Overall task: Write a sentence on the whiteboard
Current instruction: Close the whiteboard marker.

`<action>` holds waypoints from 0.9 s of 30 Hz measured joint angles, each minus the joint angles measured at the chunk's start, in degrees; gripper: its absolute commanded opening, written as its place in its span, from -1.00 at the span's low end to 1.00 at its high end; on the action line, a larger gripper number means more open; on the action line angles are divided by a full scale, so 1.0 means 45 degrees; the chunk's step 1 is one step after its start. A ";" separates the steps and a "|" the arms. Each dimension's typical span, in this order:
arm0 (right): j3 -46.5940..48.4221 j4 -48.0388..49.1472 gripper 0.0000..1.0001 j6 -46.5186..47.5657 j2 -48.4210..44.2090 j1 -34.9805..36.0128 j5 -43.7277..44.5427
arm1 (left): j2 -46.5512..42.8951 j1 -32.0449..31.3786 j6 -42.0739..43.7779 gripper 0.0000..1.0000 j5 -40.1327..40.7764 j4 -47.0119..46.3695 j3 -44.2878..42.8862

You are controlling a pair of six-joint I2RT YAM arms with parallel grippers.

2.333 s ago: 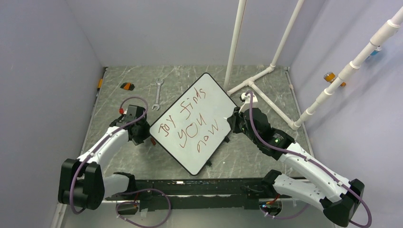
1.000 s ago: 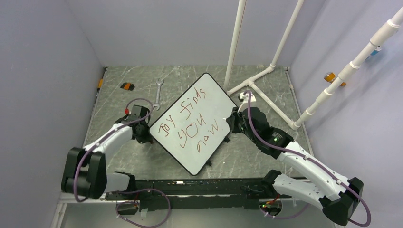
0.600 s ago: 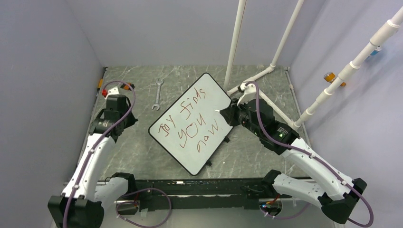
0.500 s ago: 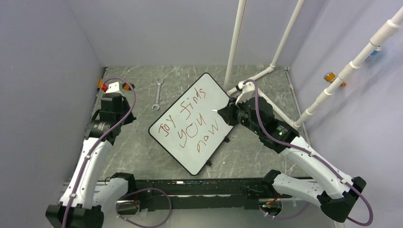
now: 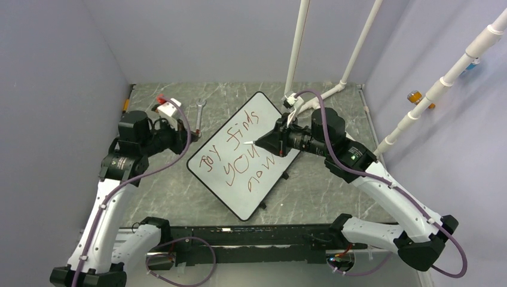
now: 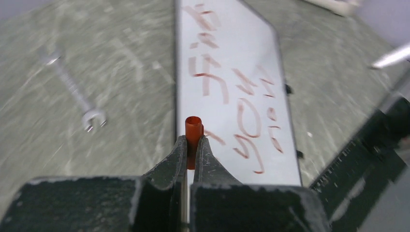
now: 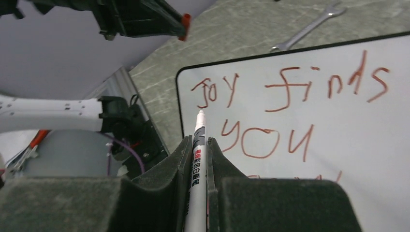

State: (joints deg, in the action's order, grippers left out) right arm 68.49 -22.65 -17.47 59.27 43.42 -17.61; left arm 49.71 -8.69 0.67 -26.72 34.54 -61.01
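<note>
The left gripper (image 6: 191, 145) has its jaws pressed together on a small red-orange cap (image 6: 194, 130). The cap stands up between the two fingertips, with its open end showing above them. The right gripper (image 7: 197, 145) has its jaws almost closed on a white marker (image 7: 197, 164). The barrel lies in the narrow slot between the fingers and the pale tip sticks out in front.

In the top view the marker tip is over the whiteboard (image 5: 233, 197), near the middle rows of writing. I cannot tell if it touches the surface. The left gripper is just beside the left corner of the board and is raised over the table (image 5: 155, 185).

The whiteboard lies flat near the middle of the table, turned so that one corner points to the back wall. The sentence (image 5: 239, 156) is on it in reddish-brown letters, in three slanted rows that read "Joy finds", "you" and "now".

A metal wrench (image 5: 197, 118) lies on the table behind the board's left side and does not touch it. White pipes (image 5: 335, 116) stand on the table behind the right arm.
</note>
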 measured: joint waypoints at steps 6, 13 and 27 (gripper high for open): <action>0.0325 0.0408 -1.00 0.0131 0.0602 0.0000 -0.1987 | 0.1156 -0.1617 0.1399 -1.00 -0.3560 -0.0389 -0.0515; 0.0903 0.0680 -1.00 0.0097 0.1457 0.0000 -0.3560 | 0.1559 -0.2909 0.2880 -1.00 -0.5532 0.0194 -0.0714; 0.1064 0.0733 -1.00 -0.0160 0.1865 0.0000 -0.3866 | 0.1545 -0.3211 0.3419 -1.00 -0.6110 0.0389 -0.0714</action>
State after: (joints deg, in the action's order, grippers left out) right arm 73.28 -19.35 -18.20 67.66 43.42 -35.00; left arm 56.66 -23.14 16.05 -54.22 36.29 -64.23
